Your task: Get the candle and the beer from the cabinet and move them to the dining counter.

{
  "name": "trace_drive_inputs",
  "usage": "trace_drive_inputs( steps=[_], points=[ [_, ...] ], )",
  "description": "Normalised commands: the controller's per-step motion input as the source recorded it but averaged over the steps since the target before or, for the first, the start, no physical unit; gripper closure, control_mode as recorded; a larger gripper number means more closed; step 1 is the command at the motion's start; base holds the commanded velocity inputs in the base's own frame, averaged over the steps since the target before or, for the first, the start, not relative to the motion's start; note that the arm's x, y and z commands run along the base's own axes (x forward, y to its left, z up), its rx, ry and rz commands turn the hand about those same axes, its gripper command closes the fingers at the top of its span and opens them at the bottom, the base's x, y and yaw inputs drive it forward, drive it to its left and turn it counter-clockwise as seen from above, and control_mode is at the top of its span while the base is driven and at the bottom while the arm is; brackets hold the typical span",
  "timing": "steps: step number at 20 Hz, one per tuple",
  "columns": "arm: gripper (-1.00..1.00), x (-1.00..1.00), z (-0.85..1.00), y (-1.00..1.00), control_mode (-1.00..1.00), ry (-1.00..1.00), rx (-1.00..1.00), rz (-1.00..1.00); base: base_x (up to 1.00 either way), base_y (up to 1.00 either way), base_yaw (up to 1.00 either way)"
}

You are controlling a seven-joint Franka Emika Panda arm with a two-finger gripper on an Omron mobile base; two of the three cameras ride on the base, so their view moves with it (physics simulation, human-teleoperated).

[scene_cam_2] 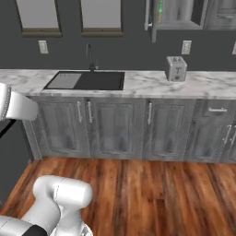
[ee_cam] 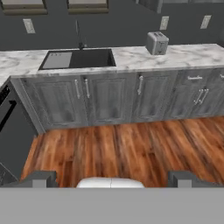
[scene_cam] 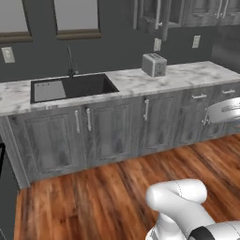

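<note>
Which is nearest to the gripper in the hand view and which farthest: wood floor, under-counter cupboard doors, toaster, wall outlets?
Going by the hand view, from the open gripper:
1. Wood floor, directly ahead and below.
2. Under-counter cupboard doors, past the floor.
3. Toaster, on the worktop, right of the sink.
4. Wall outlets, on the back wall above the toaster.

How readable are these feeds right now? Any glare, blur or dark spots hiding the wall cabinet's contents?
Right base view: flat, even lighting, no glare; the open cabinet is cropped at the top, and a green shape, likely the beer, is too soft to confirm. Left base view: the cabinet is dim and blurry. Hand view: the toaster and sink read clearly, with faint shadows.
</note>
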Motion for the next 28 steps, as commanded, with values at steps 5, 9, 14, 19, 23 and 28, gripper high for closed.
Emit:
trace_drive_inputs(
  steps=[5, 9, 14, 19, 23, 28],
  points=[
    [-1.00, 0.00, 0.00, 0.00, 1.00, 0.00, 0.00, 0.00, 1.00, -0.01, 0.00],
    [-1.00, 0.00, 0.00, 0.00, 1.00, 0.00, 0.00, 0.00, 1.00, -0.10, 0.00],
    [-1.00, 0.00, 0.00, 0.00, 1.00, 0.00, 0.00, 0.00, 0.87, -0.17, 0.00],
    [-1.00, 0.00, 0.00, 0.00, 1.00, 0.00, 0.00, 0.00, 0.05, -0.97, -0.01],
    [-1.00, 0.00, 0.00, 0.00, 1.00, 0.00, 0.00, 0.00, 0.00, -1.00, 0.00],
    [-1.00, 0.00, 0.00, 0.00, 1.00, 0.00, 0.00, 0.00, 0.17, -1.00, 0.05]
  ],
)
